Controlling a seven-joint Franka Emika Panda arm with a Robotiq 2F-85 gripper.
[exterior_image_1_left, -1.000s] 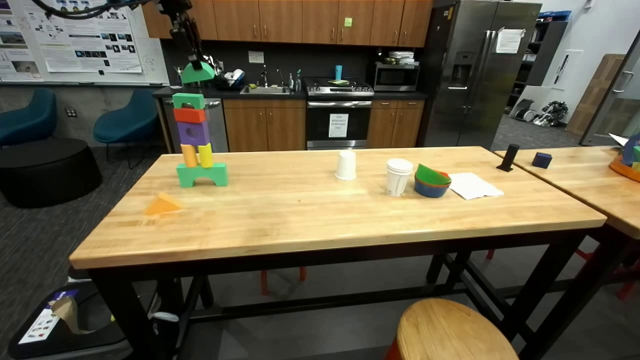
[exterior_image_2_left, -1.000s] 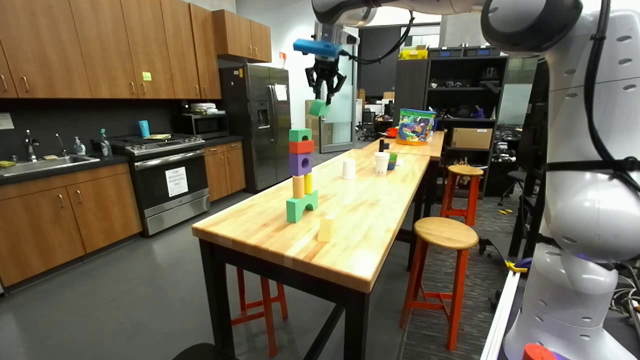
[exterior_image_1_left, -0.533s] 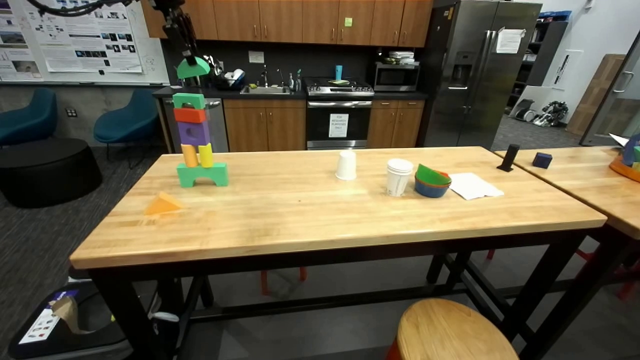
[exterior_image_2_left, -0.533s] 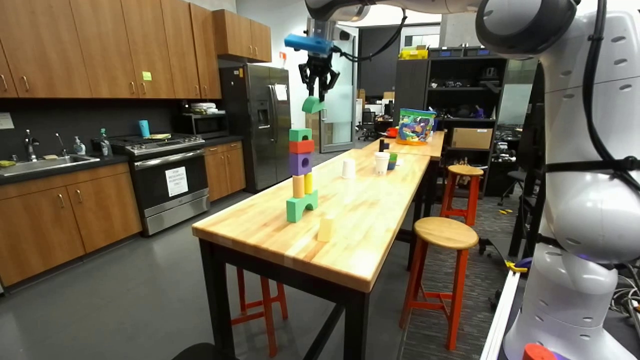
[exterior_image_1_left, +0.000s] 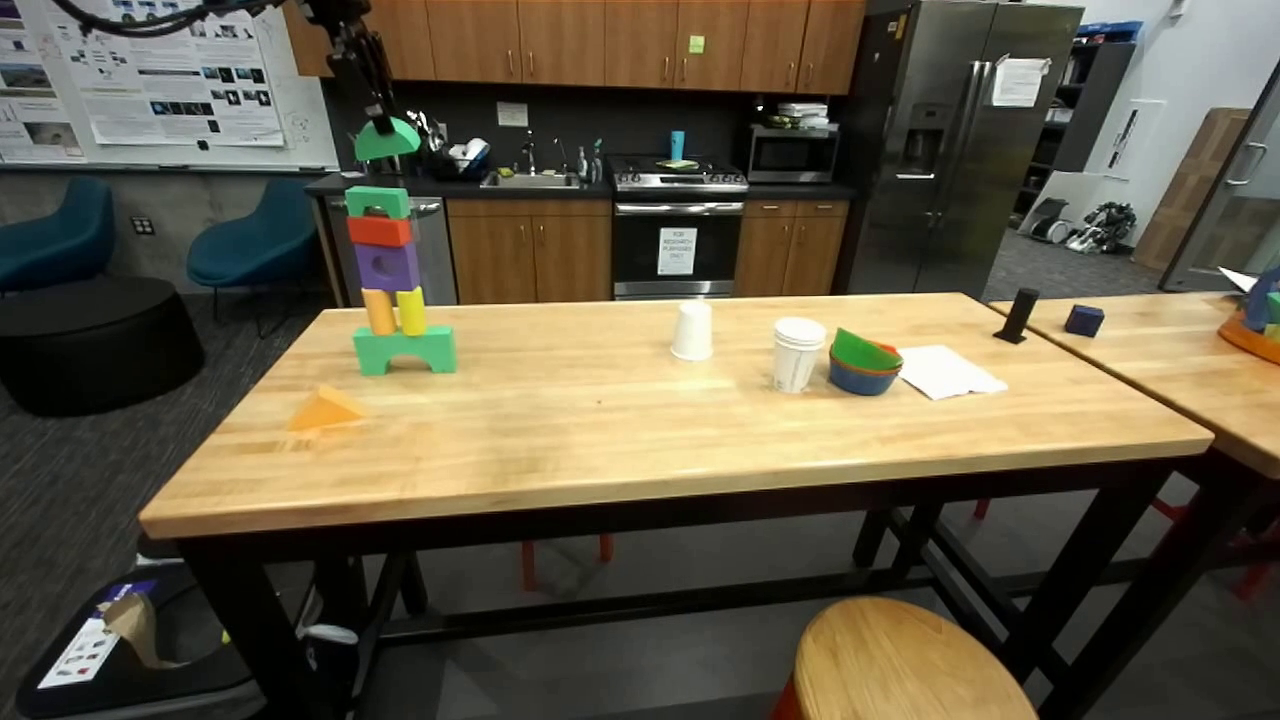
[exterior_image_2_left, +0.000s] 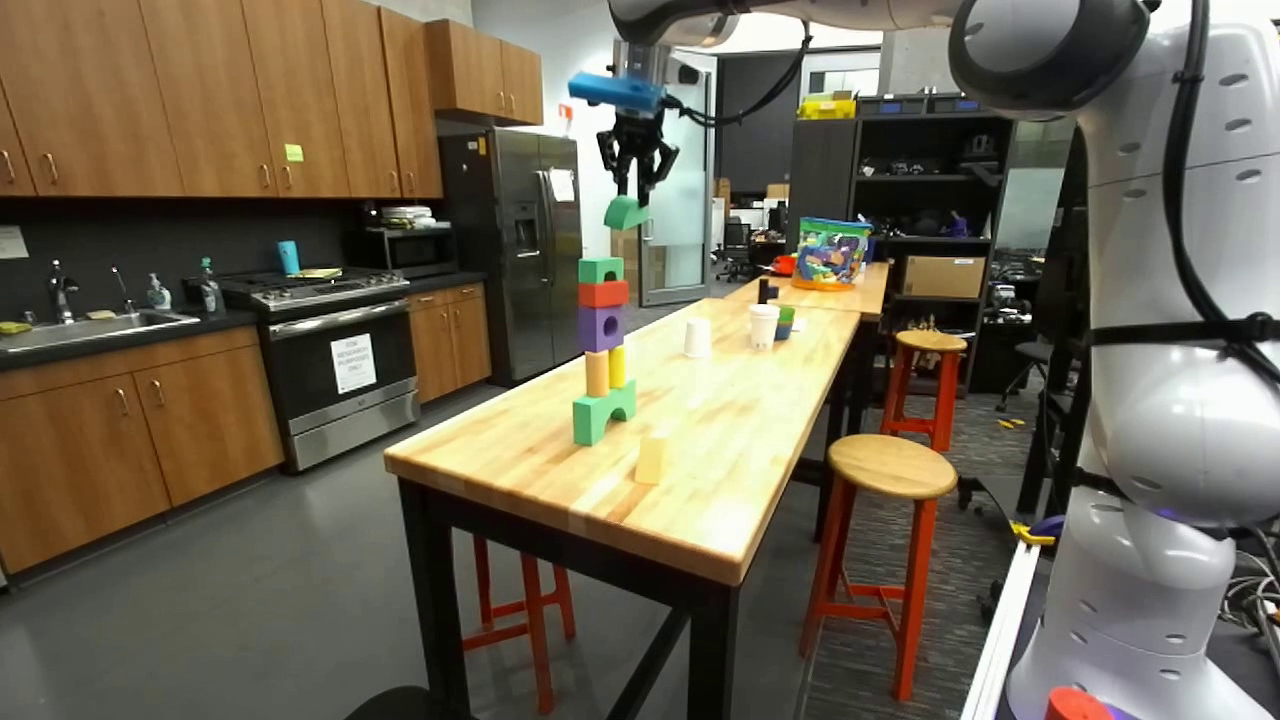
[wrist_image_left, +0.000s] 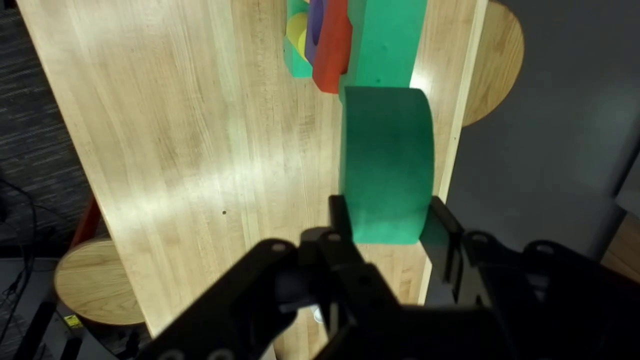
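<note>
My gripper (exterior_image_2_left: 632, 190) is shut on a green half-round block (exterior_image_2_left: 626, 212), with its fingers against the two flat sides in the wrist view. The block's curved face (wrist_image_left: 389, 160) fills the middle there. In both exterior views it hangs above a block tower, a gap between them. The tower has a small green arch (exterior_image_1_left: 378, 197) on top, then a red block (exterior_image_1_left: 381, 232), a purple block with a hole (exterior_image_1_left: 372, 268), an orange cylinder (exterior_image_1_left: 379, 312) beside a yellow cylinder (exterior_image_1_left: 411, 312), and a wide green arch (exterior_image_1_left: 404, 350) at the bottom.
An orange triangular block (exterior_image_1_left: 325, 408) lies on the wooden table (exterior_image_1_left: 560, 430) near the tower. Farther along stand an upturned white cup (exterior_image_1_left: 692, 330), stacked white cups (exterior_image_1_left: 797, 355) and nested bowls (exterior_image_1_left: 865, 372). A wooden stool (exterior_image_2_left: 890, 466) is beside the table.
The gripper and held block shifted slightly left in both exterior views, and the block looks turned, during the first half second. Since then they have stayed almost still. The tower is unchanged.
</note>
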